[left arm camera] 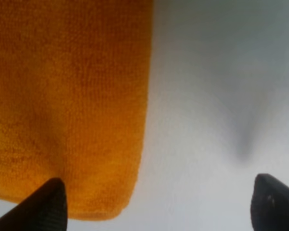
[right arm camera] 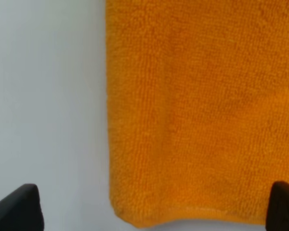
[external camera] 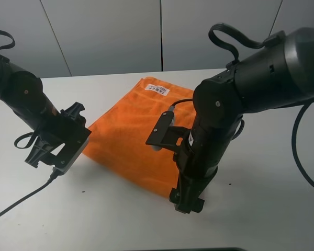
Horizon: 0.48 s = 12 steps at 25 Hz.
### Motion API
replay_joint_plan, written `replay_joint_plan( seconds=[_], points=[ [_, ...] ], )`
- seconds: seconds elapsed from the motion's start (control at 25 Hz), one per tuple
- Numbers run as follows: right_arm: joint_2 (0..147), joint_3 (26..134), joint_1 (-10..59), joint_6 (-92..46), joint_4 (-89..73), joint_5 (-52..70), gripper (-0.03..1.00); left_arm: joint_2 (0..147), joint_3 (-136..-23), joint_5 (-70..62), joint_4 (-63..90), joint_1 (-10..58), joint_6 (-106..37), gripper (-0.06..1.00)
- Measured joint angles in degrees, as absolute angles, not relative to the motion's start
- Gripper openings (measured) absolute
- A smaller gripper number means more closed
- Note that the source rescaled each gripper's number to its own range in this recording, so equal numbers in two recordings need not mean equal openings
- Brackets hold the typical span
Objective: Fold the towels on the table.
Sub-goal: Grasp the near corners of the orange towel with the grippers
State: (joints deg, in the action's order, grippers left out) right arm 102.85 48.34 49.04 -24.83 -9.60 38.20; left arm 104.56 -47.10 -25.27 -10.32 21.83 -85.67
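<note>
Towel (external camera: 128,133) (only one) on table (external camera: 267,209)

High camera overlooks the table (external camera: 261,209); each wrist camera faces a different towel (external camera: 131,125) corner close up

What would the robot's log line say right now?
towel: flat on table | left claw: open at one corner | right claw: open at another corner | grip: none yet

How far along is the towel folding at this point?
Done: nothing; the towel lies flat on the table with no fold visible. In hand: the left gripper and right gripper, both open, sit over its two near corners, gripping nothing. Left: grasping and every fold.
</note>
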Motion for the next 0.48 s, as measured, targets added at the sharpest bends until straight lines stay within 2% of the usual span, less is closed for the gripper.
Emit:
replay_joint_plan(
  seconds=[0.48],
  points=[
    [106.4, 48.4, 49.0, -23.5, -11.5, 38.1, 1.00, 104.6, -47.1, -24.5, -10.6, 21.8, -86.2, 0.99]
  ],
)
